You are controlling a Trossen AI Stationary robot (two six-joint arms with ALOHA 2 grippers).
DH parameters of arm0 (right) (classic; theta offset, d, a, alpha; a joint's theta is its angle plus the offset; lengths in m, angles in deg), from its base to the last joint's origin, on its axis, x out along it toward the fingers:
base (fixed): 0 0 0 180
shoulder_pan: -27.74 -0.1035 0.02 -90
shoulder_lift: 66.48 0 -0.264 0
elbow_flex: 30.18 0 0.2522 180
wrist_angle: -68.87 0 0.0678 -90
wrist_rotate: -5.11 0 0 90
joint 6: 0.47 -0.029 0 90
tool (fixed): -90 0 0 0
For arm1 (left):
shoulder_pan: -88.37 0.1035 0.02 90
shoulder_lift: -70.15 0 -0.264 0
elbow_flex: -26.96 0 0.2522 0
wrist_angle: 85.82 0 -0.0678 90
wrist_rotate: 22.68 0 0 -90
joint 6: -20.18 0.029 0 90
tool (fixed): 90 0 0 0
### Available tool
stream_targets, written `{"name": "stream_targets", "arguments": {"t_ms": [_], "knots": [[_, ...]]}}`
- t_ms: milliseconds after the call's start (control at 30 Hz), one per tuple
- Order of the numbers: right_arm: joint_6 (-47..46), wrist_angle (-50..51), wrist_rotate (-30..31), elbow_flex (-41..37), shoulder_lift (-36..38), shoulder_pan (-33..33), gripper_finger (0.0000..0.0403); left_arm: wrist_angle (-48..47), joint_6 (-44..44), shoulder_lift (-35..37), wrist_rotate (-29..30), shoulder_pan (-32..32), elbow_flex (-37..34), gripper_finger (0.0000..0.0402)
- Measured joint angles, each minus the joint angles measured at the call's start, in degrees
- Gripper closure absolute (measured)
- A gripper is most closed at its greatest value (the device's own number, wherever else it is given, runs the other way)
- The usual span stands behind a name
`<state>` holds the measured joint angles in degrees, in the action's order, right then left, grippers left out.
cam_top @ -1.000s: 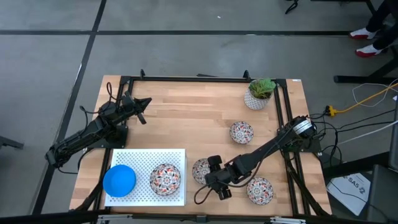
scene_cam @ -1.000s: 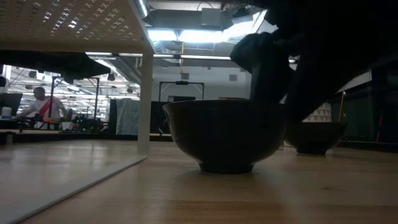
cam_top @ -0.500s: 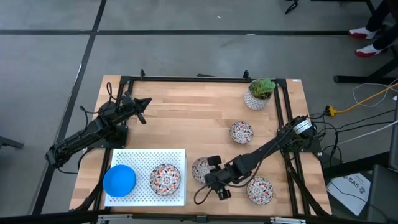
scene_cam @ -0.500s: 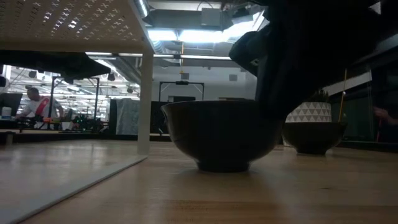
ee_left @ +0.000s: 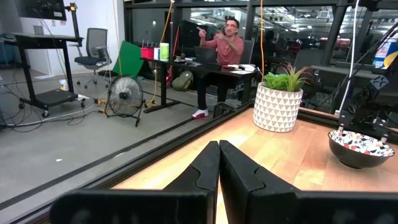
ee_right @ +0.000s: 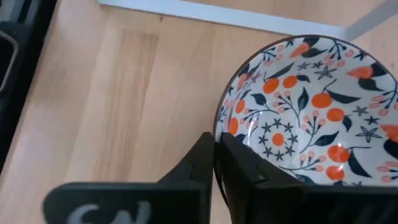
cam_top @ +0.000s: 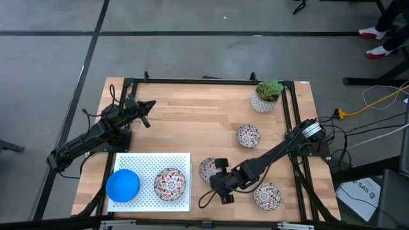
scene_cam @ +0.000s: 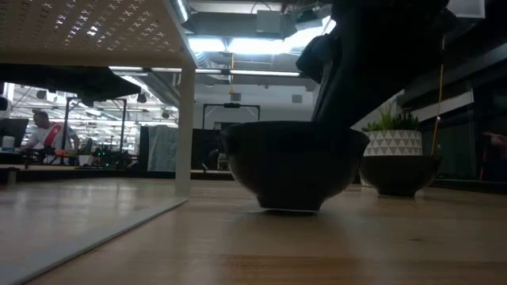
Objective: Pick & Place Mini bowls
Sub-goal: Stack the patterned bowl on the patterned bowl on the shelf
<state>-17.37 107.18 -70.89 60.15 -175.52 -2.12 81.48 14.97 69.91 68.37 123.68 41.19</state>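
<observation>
The right gripper (ee_right: 216, 163) has just pinched its fingers onto the rim of the floral mini bowl (ee_right: 311, 112), tipping it slightly, so a lift toward the white tray (cam_top: 150, 161) looks next; the left gripper (ee_left: 219, 163) waits pressed together.

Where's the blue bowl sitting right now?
In the high view the blue bowl sits on the left end of the white perforated board at the table's near-left corner, beside a floral bowl on the same board.

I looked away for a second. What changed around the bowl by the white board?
The right gripper closed its fingers on the rim of the patterned bowl beside the white board; in the low view that bowl now tilts, one side off the table. The left gripper, the blue bowl, the other patterned bowls and the plant pot stayed put.
</observation>
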Motion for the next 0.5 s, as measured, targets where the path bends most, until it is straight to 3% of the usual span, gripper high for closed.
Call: {"name": "stream_targets", "arguments": {"t_ms": [333,500], "knots": [[-10.33,1.26,2.47,2.16,0.08,0.11,0.0394,0.0,-0.01,-0.01,0.0,0.0,0.0,0.0394],[-12.08,8.09,3.04,6.6,1.1,0.3,0.0399,0.0,0.0,0.01,-0.01,0.0,0.0,0.0395]]}}
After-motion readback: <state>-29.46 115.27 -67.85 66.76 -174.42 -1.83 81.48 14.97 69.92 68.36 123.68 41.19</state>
